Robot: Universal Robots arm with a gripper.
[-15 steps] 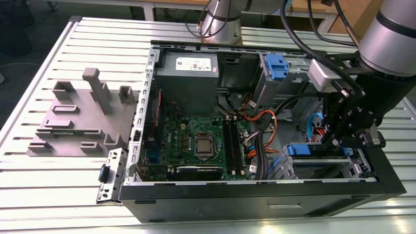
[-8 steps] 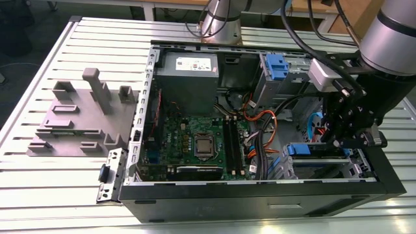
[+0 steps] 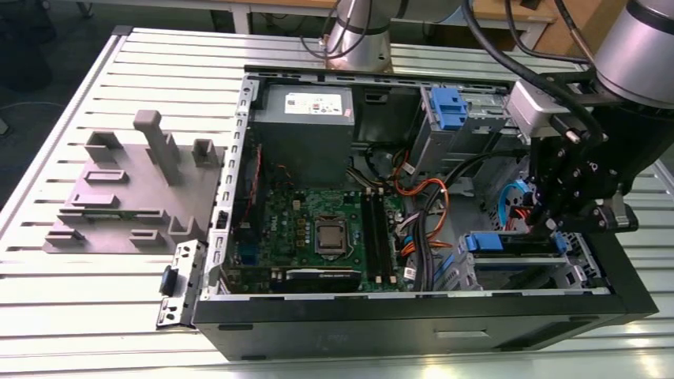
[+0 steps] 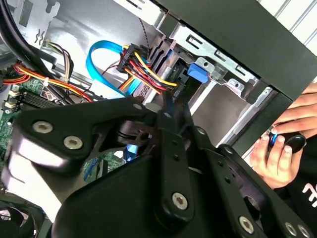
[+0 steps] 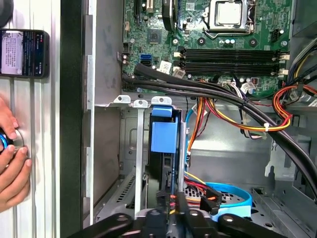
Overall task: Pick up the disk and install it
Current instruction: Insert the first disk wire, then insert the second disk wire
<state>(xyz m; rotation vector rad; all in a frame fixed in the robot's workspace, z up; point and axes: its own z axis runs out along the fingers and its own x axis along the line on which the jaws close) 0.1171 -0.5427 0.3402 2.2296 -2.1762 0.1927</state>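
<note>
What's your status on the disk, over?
Gripper low over drive bay. Disk edge-on in bay slot, blue bracket showing. Cables bunched alongside.

A pale metal tabletop [image 3: 74,316] of long parallel slats spreads across the exterior view. Bright light glares off the slats along its near edge. Past its far corner, at the exterior view's left, lies dark floor [image 3: 43,63]. A wood-topped bench [image 3: 276,4] on white legs stands behind.
</note>
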